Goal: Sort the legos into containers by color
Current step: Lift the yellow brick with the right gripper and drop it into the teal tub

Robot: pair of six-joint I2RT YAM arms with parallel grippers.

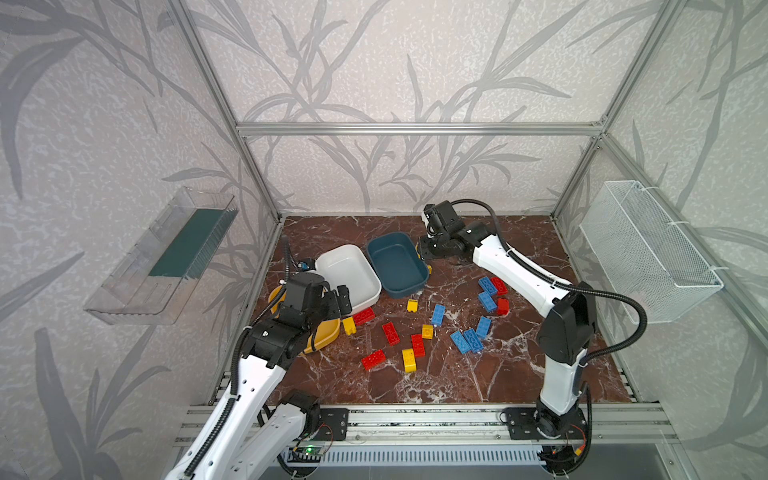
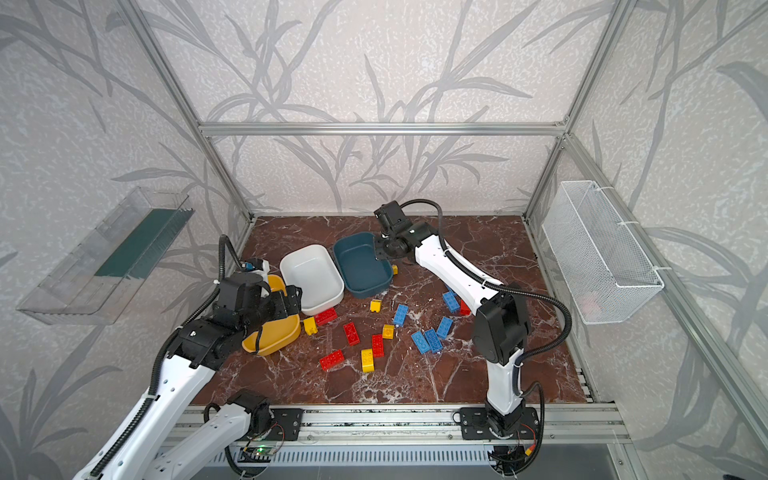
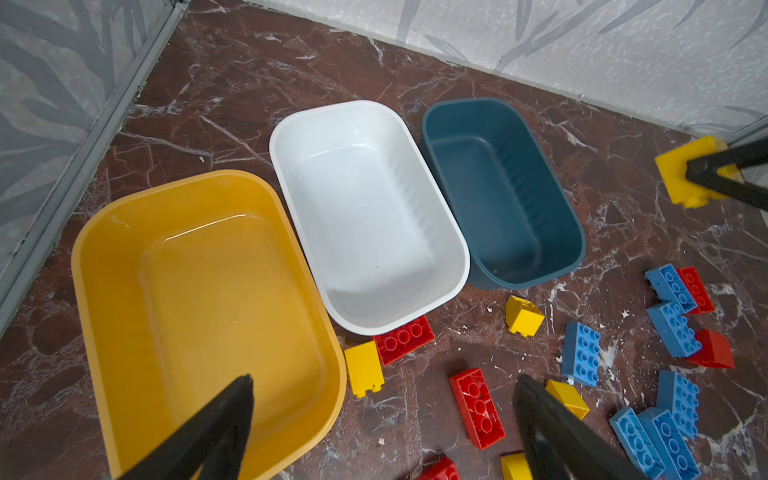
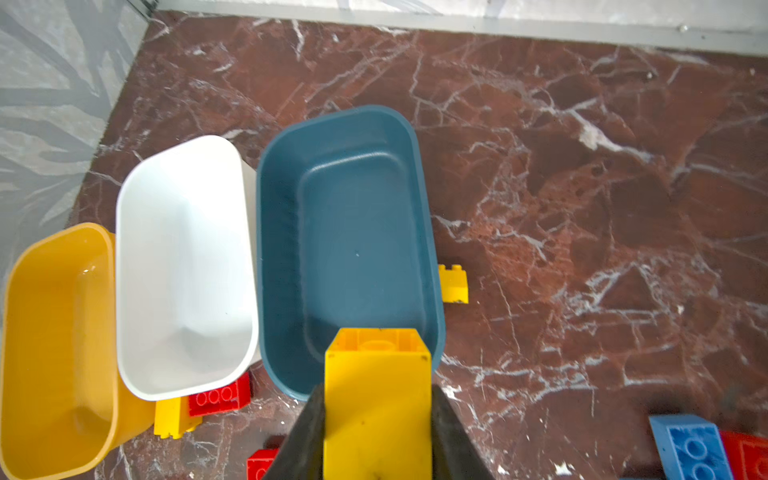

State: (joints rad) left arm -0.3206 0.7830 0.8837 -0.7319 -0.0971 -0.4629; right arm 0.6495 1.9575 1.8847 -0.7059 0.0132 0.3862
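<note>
Now three containers, eighteen legos, left jaws spread, right jaws pinching one yellow lego

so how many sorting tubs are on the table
3, side by side: the mustard yellow tub on the left, the white tub in the middle, the teal tub on the right. None seems hidden.

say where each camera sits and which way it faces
Both top views: high in front, looking down over the brown marble tabletop; both arms show.
Left wrist: on the left arm, above the mustard yellow plastic tub, facing the back wall; open jaws show.
Right wrist: on the right arm, facing the dark teal plastic tub; jaws shut on a yellow studded brick show.
All views show the white plastic tub.
</note>
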